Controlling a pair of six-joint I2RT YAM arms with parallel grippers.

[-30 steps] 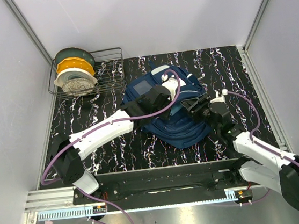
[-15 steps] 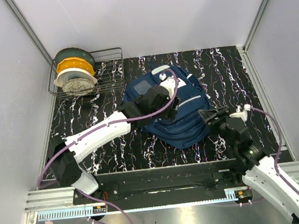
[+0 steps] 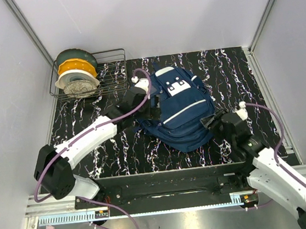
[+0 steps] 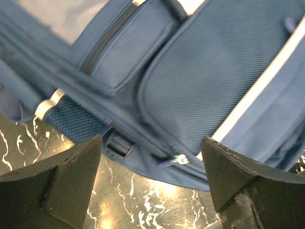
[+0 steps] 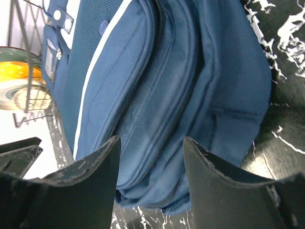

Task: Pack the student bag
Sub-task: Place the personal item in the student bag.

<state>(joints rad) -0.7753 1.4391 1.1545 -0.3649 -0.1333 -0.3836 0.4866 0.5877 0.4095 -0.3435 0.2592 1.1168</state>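
Marbled table [image 3: 236,72] bears the student bag [image 3: 181,111]; your left gripper [image 4: 151,143] and right gripper [image 5: 151,140] hang released. Withdraw straight, without snagging it.

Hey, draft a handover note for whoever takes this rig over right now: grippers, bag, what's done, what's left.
Left gripper: fingers open, empty, at the student bag's left edge.
Right gripper: open, empty, by its near right corner.
Bag lies flat mid-table, front up; visible zips look closed.
Done: cannot see the contents.
Left: confirm it is packed and zipped.
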